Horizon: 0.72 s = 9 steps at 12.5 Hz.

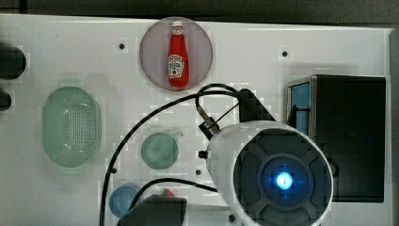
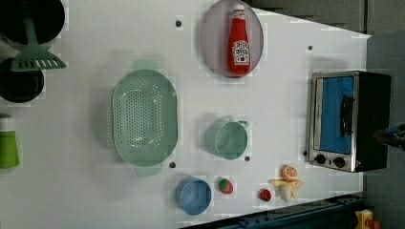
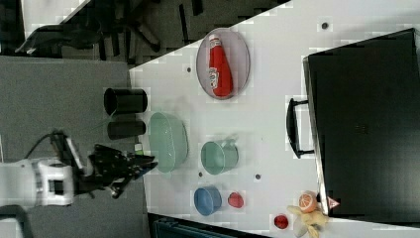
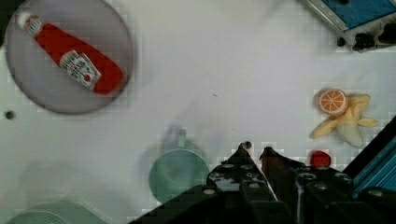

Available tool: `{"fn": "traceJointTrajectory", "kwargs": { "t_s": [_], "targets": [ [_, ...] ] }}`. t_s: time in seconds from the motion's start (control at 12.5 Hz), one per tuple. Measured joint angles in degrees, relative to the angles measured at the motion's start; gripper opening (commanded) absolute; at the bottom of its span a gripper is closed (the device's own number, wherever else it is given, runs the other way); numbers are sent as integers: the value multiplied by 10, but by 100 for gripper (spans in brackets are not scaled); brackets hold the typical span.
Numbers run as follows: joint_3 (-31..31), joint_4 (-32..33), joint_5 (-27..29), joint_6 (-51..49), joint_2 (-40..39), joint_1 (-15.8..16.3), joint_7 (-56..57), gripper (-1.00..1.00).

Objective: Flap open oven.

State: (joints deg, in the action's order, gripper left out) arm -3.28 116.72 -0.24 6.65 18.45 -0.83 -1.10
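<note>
Oven (image 2: 348,121) shut at the left view's right, handle (image 2: 347,116) untouched. Gripper (image 4: 254,150) high above the table (image 4: 224,70), fingertips nearly together, clamping nothing.

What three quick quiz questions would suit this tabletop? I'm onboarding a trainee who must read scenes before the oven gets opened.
1. True or false: the oven door is shut.
2. What lies on the round plate?
A. ketchup bottle
B. orange slice
C. blue cup
3. In the left view, does the green colander sit to the left or right of the green cup?

Key
1. True: the glass door stands flush in its frame.
2. A
3. Left
</note>
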Motion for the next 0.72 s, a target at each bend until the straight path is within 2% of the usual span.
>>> {"fn": "traceJointTrajectory", "kwargs": {
  "t_s": [0.16,0.72],
  "targets": [
    [-19,10,-5,7,-3,2,59,-65],
    [-107,8,-21,77,-28,-2,420,-65]
  ]
}}
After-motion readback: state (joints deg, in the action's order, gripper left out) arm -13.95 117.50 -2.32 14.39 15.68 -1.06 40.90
